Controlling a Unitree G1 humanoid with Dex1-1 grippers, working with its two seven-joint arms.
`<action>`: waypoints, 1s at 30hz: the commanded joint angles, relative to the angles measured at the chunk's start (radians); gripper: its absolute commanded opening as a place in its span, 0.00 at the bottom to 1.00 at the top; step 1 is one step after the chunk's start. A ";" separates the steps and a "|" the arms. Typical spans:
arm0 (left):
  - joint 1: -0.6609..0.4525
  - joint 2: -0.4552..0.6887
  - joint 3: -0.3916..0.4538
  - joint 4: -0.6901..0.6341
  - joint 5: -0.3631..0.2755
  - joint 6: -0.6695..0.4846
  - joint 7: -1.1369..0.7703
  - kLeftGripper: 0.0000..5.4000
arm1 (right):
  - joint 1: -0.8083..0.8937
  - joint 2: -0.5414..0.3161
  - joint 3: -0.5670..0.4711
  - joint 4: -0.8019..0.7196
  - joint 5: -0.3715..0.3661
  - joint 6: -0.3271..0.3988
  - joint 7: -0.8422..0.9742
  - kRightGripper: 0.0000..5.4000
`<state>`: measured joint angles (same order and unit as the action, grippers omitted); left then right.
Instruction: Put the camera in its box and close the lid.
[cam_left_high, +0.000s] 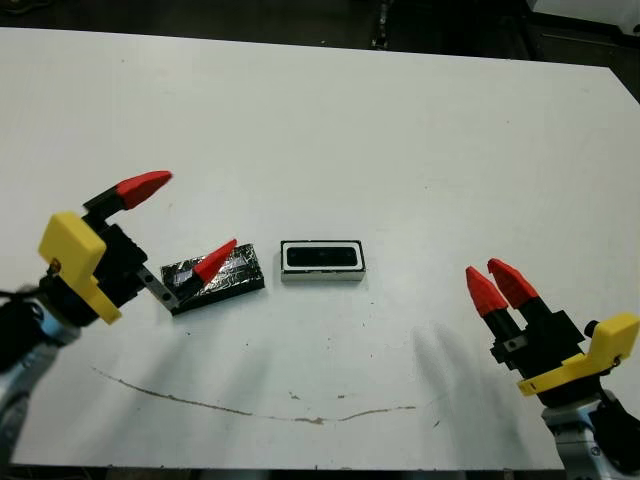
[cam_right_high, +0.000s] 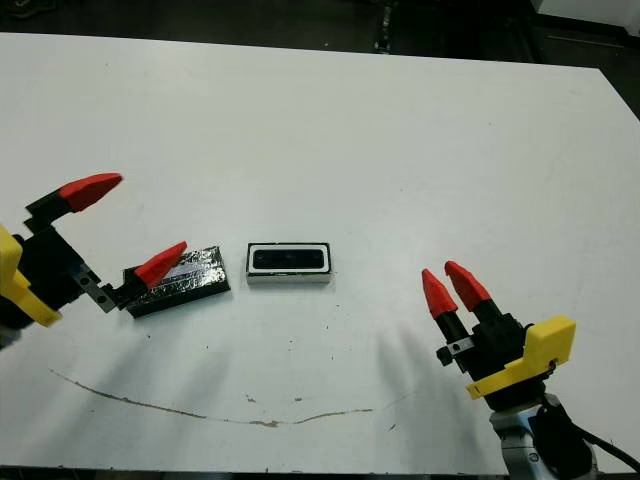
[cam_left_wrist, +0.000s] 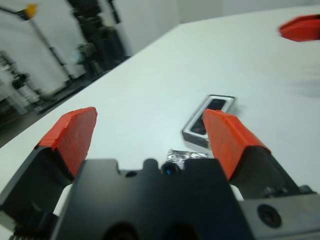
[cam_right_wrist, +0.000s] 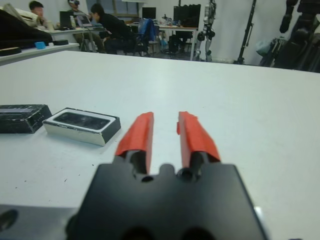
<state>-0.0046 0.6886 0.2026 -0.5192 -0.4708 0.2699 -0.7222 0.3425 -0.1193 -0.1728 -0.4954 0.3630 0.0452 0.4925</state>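
The black camera (cam_left_high: 322, 258) lies inside the white-walled box (cam_left_high: 322, 277) at the middle of the table. Just left of the box, flat on the table and a little askew, is the shiny black lid (cam_left_high: 238, 276). My left gripper (cam_left_high: 198, 212) hangs open over the lid's left part, with its lower fingertip (cam_left_high: 216, 260) above the lid and nothing held. At the front right, well away from the box, my right gripper (cam_left_high: 484, 268) is closing and empty. In the right wrist view the box (cam_right_wrist: 80, 132) and the lid (cam_right_wrist: 22, 118) lie to the left of its fingers.
A thin brown scuff line (cam_left_high: 250, 410) runs along the table near its front edge. Beyond the far edge are several seated people (cam_right_wrist: 107, 22) at desks, plus stands and dark equipment (cam_right_wrist: 300, 35).
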 joint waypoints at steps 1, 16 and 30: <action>-0.070 0.063 -0.024 0.083 -0.052 0.050 -0.118 1.00 | 0.009 -0.009 0.004 0.016 0.003 -0.023 -0.015 0.13; -0.281 0.092 -0.202 0.429 -0.012 -0.016 -0.514 1.00 | 0.014 -0.028 0.025 0.008 0.018 -0.015 -0.045 0.00; -0.241 0.074 -0.252 0.507 0.138 -0.080 -0.447 1.00 | 0.024 -0.032 0.035 0.018 0.030 -0.028 -0.045 0.00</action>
<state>-0.2666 0.7690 -0.0423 -0.0186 -0.3476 0.1903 -1.1776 0.3588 -0.1375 -0.1344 -0.4851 0.3836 0.0253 0.4495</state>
